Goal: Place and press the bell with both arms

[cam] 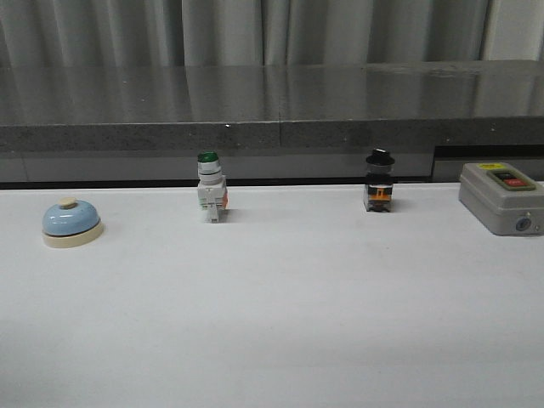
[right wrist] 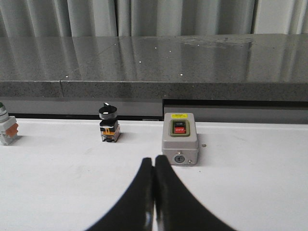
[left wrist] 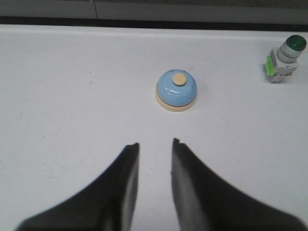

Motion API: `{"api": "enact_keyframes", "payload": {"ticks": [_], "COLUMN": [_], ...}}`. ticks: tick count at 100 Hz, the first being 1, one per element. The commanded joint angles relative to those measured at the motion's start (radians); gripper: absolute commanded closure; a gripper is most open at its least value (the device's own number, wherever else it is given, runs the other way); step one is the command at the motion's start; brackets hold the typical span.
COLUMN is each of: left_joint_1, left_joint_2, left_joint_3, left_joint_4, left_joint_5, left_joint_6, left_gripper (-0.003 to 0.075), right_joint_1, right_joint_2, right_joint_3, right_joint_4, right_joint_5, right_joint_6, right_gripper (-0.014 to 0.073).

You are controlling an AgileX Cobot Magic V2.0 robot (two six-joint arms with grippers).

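Left wrist view: my left gripper (left wrist: pixel 155 144) is spread, nothing between the matte black prongs, hovering over the white table (left wrist: pixel 72 96). Just beyond sits the bell (left wrist: pixel 176 90): glossy light-blue dome, round cream base, flat cream knob on top, upright. Farther off to one side, green-capped white switch (left wrist: pixel 284 58). My right gripper (right wrist: pixel 154 161) is pressed together, empty. Past it a grey boxy switch housing (right wrist: pixel 180 138) with an OFF button, and a black-capped switch (right wrist: pixel 109 122). Front view puts the bell at table's far left (cam: pixel 72 223).
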Motion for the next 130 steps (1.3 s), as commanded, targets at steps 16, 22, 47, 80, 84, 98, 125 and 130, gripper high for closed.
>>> {"api": "enact_keyframes", "payload": {"ticks": [16,22,47,80,84,98,125,130], "left_joint_1": [-0.001,-0.001,-0.003,-0.114,-0.116,-0.116,-0.114,-0.113], "left_joint_2": [-0.008,-0.008,0.012,0.296,0.346,0.506,0.739,0.766], "left_joint_3": [-0.038,-0.038,-0.066,-0.304,-0.340,-0.451,-0.603,-0.619], "left_joint_4": [-0.011,-0.011,-0.041,-0.042,-0.042,-0.034,0.016,0.016], "left_joint_5": [-0.047,-0.047,-0.083,-0.083,-0.083,-0.071,-0.027,-0.027], "left_joint_6": [-0.005,-0.005,0.002,0.017,0.017,0.017,0.017,0.017], "left_gripper": [0.0008,0.0038,0.0073,0.0073,0.0073,0.0073,0.0077,0.0080], "right_joint_1": [-0.007,-0.007,-0.007,-0.007,-0.007,-0.007,-0.007,-0.007], "right_joint_2": [-0.019,-0.019,-0.019,-0.019,-0.019,-0.019,-0.019,-0.019], "right_joint_3": [-0.014,-0.014,-0.014,-0.014,-0.014,-0.014,-0.014,-0.014], "right_joint_4": [0.006,0.006,0.006,0.006,0.006,0.006,0.006,0.006], "right_joint_5": [-0.079,-0.079,-0.079,-0.079,-0.079,-0.079,-0.079,-0.079], "right_joint_6": [-0.002,-0.002,-0.002,-0.002,-0.002,-0.002,-0.002,-0.002], "right_gripper": [0.0654,0.0654,0.0654,0.0654,0.0654,0.0654,0.0654,0.0654]}}
